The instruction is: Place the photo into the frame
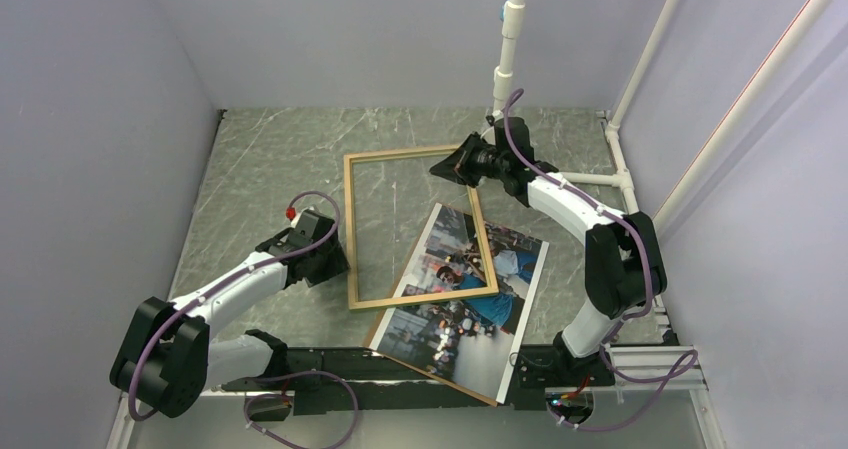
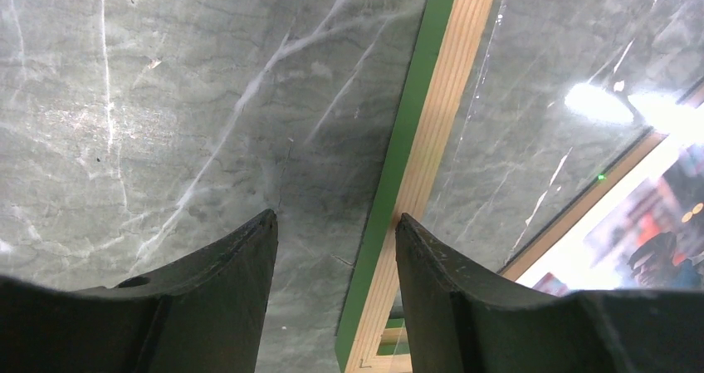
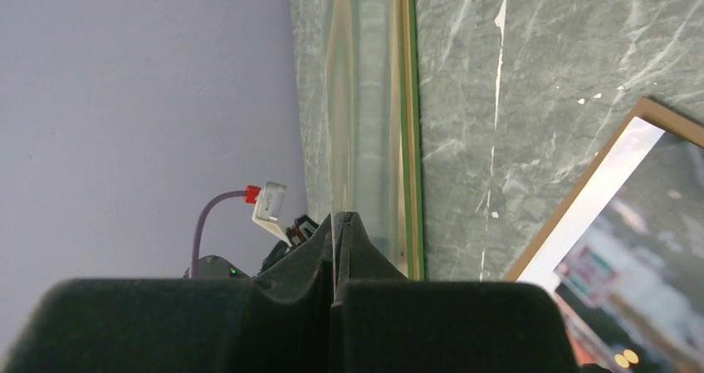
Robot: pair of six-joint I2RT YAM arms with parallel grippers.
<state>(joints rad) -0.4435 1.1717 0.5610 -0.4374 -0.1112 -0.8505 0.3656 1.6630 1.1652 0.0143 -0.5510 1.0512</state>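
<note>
While the right claw [image 3: 336,228] is being held shut at the far right corner of the frame [image 1: 351,231], a pinch cannot be confirmed. The left claw [image 2: 336,240] is being held half open beside the left rail, over a grey-green table [image 1: 270,159] being enclosed by grey walls [image 1: 400,29]. The photo [image 1: 520,269] is being overlapped by the near rail; the brown board [image 1: 378,321] beneath is being mostly hidden.

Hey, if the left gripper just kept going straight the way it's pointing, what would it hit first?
Probably the frame: the left gripper is open over the table, and one finger lines up with the frame's rail, which would touch before the table. Depth is unclear.
</note>
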